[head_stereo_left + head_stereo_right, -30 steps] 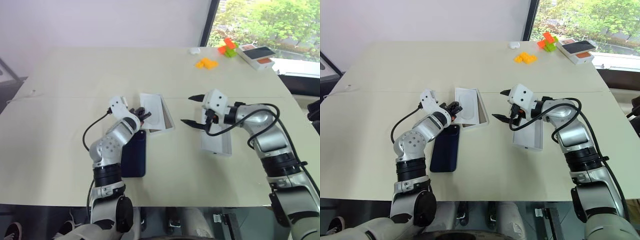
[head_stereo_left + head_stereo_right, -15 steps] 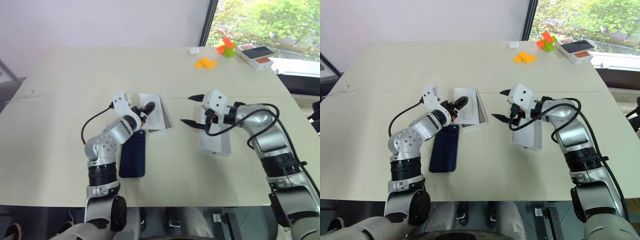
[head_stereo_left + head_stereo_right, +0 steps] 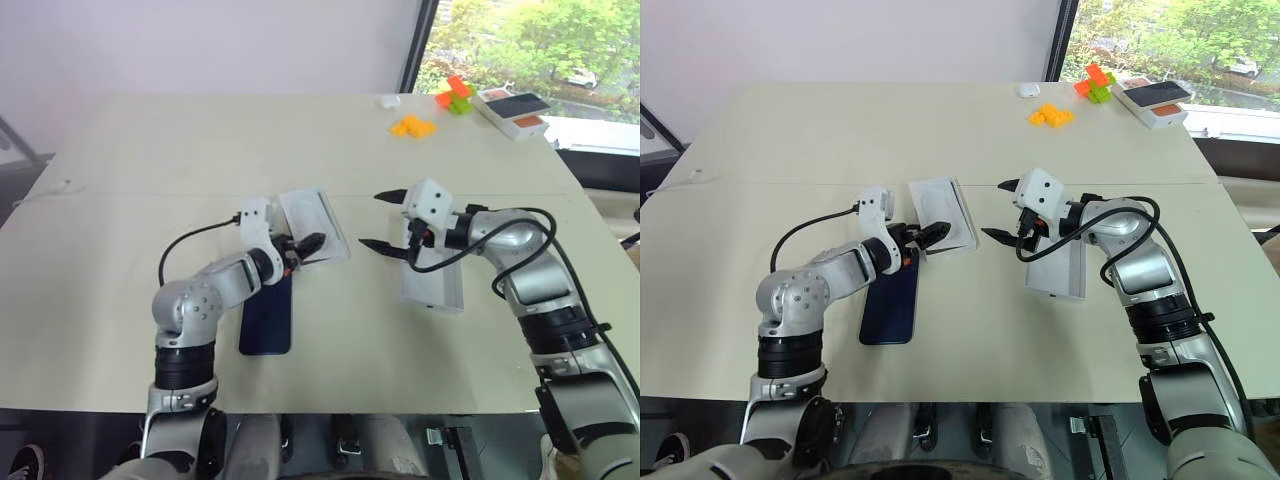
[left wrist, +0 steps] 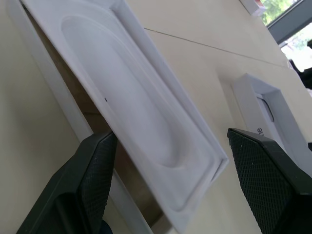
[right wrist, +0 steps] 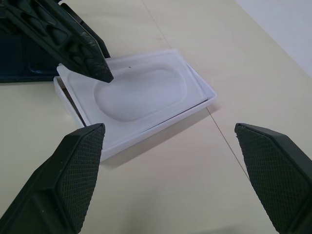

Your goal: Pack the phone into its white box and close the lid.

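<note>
**Currently: insert tilted in the white box, phone beside it on the table**

Currently we take the white box (image 3: pixel 943 216) as our landmark; it sits near the middle of the table (image 3: pixel 760 140). We see a thin white insert (image 4: pixel 131 107) with a rounded hollow lying in it at a slant, one long edge lifted above the rim so the brownish floor shows beneath it.

We note the left gripper (image 3: pixel 930 236) at the near end of the box, its two black fingers spread wide. One fingertip (image 5: pixel 92 63) sits at the near corner of the insert; we cannot tell whether it touches. Nothing is clamped between the fingers.

We find the phone (image 3: pixel 890 303) lying flat on the table just off the near end of the box, toward the robot, its dark glossy back up, partly under the left forearm.

We see the lid (image 3: pixel 1060 268) to the right of the box, well apart from it, resting on the table below the right arm.

We record the right gripper (image 3: pixel 1002 210) hovering between the box and the lid, fingers at full spread and empty, pointed toward the box.

Beyond the box, at the far right corner of the table, we see orange blocks (image 3: pixel 1050 116) and another box (image 3: pixel 1152 100) with black and orange on top.
</note>
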Controlling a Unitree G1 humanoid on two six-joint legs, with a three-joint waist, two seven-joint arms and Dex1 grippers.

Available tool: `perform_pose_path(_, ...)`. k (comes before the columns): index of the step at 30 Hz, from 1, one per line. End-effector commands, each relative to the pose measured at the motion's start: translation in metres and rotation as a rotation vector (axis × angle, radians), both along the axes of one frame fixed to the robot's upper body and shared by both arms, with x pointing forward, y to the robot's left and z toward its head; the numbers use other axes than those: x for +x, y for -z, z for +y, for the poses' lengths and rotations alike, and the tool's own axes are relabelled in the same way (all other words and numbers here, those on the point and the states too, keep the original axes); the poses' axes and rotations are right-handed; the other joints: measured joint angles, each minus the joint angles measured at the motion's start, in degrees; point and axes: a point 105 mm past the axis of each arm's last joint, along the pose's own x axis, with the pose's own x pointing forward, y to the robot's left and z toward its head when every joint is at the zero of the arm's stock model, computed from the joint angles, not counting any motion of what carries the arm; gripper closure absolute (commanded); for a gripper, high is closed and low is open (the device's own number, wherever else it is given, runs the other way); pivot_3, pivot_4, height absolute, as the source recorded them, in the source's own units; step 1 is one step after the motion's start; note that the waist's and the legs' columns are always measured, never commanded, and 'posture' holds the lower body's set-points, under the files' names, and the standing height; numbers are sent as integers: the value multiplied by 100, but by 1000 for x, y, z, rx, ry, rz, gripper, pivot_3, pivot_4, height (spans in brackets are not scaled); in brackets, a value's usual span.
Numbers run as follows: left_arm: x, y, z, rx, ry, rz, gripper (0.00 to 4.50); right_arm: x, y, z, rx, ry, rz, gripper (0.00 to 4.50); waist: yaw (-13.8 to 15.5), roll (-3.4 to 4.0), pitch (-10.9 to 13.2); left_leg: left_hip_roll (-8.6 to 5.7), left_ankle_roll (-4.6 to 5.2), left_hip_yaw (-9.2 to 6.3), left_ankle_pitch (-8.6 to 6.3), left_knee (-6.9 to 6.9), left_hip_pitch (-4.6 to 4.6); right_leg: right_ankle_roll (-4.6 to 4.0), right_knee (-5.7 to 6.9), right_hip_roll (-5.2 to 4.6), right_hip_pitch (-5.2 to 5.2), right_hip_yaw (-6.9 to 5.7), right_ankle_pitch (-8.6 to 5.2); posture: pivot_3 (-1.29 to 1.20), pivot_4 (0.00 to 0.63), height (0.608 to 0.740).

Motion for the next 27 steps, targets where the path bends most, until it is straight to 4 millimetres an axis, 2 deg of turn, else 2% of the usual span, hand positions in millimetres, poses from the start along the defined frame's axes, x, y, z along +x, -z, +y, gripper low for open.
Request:
perform_pose_path(1, -4, -7, -2, 1, 23, -33, 731, -2, -15, 1, 9, -9, -62, 0, 0, 0, 0, 0, 0, 0, 0, 0, 0, 0, 0, 0, 0, 0, 0, 0, 150, 737)
perform_pose_path(8, 3, -11, -2, 29, 30, -70, 731, -1, -15, 3, 3, -15, -68, 0, 1, 0, 0, 0, 1, 0, 0, 0, 0, 1, -1, 0, 0, 0, -1, 0, 150, 737)
perform_pose_path(12, 0, -23, 16, 46, 30, -96, 731, -2, -14, 0, 2, -9, -60, 0, -20, 0, 0, 1, 1, 0, -1, -2, 0, 1, -1, 0, -2, 0, -1, 0, 150, 737)
perform_pose_path(20, -14, -26, 25, 99, 73, -109, 731, -1, -15, 0, 4, -8, -62, 0, 4, 1, 1, 1, 1, 0, -1, -4, -4, 1, -3, -2, -5, 0, -1, 0, 150, 737)
perform_pose_path(22, -9, -37, 30, 71, 26, -162, 731, 0, -15, 1, 4, -8, -62, 0, 1, 1, 1, 1, 1, 0, -1, -5, -4, 1, -3, -1, -5, 0, -1, 0, 150, 737)
perform_pose_path(25, 6, -46, 27, 30, -14, -180, 1625, 0, -14, 2, 2, -11, -62, 0, 5, 1, 1, 1, 1, -1, -1, -5, -4, 1, -3, 0, -5, 0, -1, 0, 150, 737)
perform_pose_path(27, 12, -43, 17, 38, 1, -173, 2609, 2, -15, 2, 2, -11, -63, 0, 9, 1, 1, -1, 1, -1, -1, -4, -5, 1, -3, 0, -5, 0, -1, 0, 150, 737)
